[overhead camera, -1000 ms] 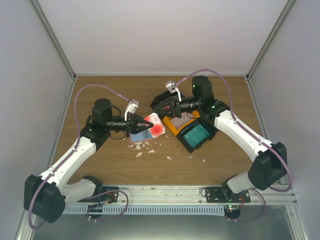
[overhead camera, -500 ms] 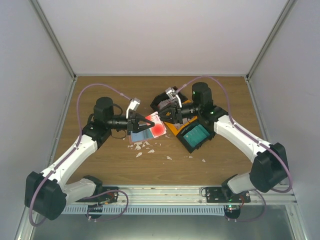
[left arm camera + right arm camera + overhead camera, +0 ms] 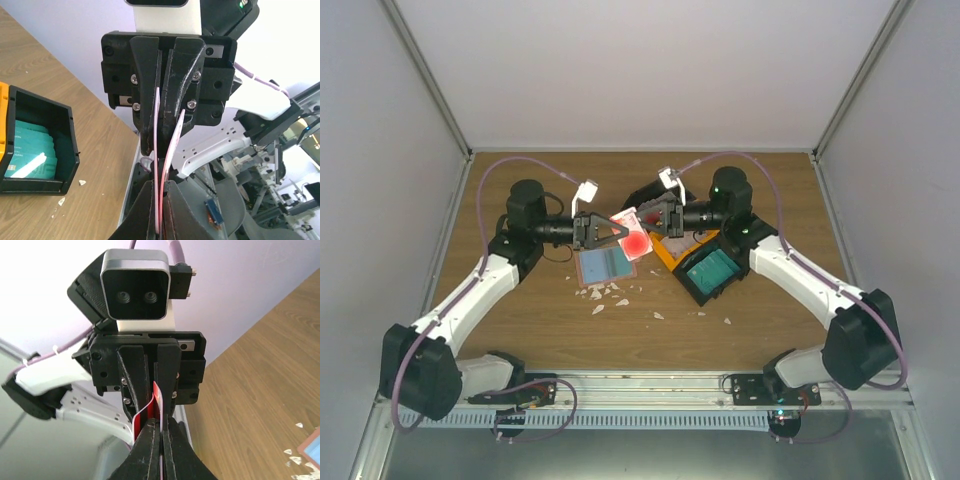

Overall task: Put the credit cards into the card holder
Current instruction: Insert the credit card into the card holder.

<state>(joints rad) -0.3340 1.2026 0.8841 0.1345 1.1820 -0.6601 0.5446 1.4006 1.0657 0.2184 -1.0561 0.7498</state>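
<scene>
A small stack of red-and-white credit cards [image 3: 636,240] hangs in the air between both grippers. My left gripper [image 3: 620,232] is shut on its left end and my right gripper [image 3: 646,218] is shut on its right end. In the left wrist view my left gripper [image 3: 160,200] pinches the cards [image 3: 157,150] edge-on; they splay apart toward the facing fingers [image 3: 187,75]. In the right wrist view my right gripper [image 3: 161,445] pinches the red card [image 3: 158,399]. The card holder [image 3: 603,263] lies open on the table below, blue inside up.
A black bin [image 3: 692,290] with teal cards [image 3: 712,268] stands right of centre, with an orange bin [image 3: 667,252] beside it. The black bin [image 3: 70,150] also shows in the left wrist view. White scraps [image 3: 610,292] lie in front of the holder.
The left gripper lifted the cards up and away from the holder, which now lies uncovered. The right gripper shut on the cards' other end.
</scene>
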